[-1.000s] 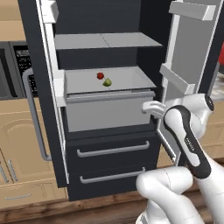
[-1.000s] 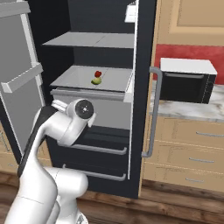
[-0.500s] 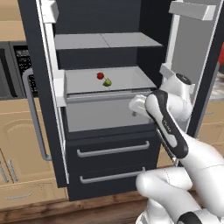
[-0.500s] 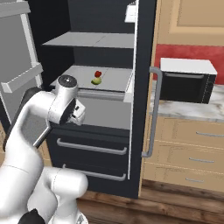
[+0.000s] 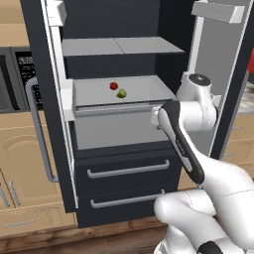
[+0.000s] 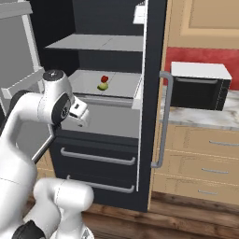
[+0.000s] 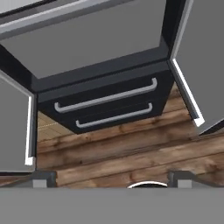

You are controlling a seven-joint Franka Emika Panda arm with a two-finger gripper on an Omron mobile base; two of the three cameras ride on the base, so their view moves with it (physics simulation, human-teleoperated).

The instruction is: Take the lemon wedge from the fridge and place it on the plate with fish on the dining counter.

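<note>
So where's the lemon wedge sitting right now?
The lemon wedge lies on the lower shelf inside the open fridge, just in front of and beside the small red fruit, near the shelf's middle in both base views.

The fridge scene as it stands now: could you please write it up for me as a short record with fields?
fridge: both upper doors open, two lower drawers shut
lemon wedge: on the lower grey shelf inside, not held
red fruit: on the same shelf, close beside the wedge
gripper: open, empty, pointing down at the drawers and wood floor
arm: in front of the fridge, wrist at about lower shelf level or higher
microwave: on the counter beside the fridge, door shut
</note>
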